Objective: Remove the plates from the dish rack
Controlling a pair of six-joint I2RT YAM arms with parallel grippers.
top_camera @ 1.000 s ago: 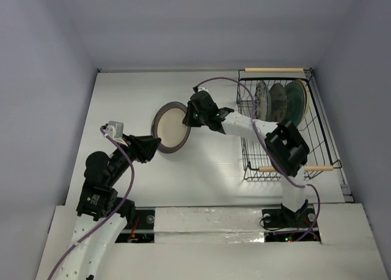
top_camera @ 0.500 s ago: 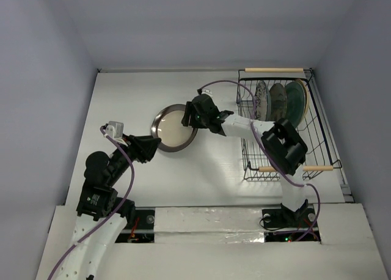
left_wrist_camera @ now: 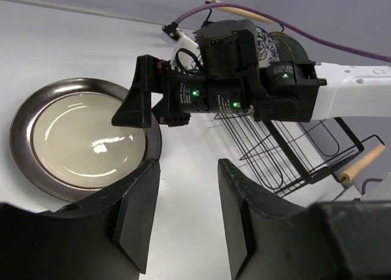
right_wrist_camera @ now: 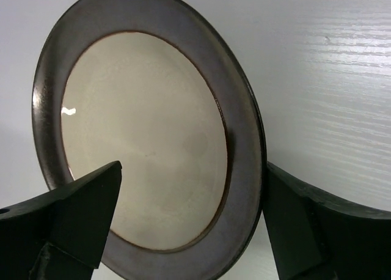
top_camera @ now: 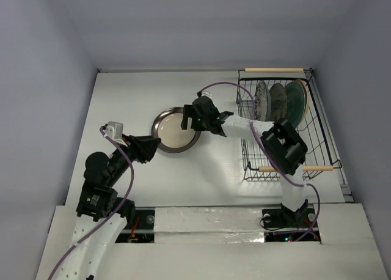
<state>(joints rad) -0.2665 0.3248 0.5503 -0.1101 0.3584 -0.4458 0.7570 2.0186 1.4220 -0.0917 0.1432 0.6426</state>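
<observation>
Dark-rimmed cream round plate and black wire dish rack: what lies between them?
In the top view, the right arm spans the gap, its open claw at the plate; bare white table beneath.

plate (right_wrist_camera: 146,145): dark-rimmed, cream centre, laid flat on the white table (right_wrist_camera: 330,60)
right gripper (right_wrist_camera: 189,222): jaws spread wide, one seen at each side of the near rim

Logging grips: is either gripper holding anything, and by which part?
Nothing is held. The right gripper stands open at the rim of the round dark-rimmed cream plate; the left gripper is empty.
</observation>
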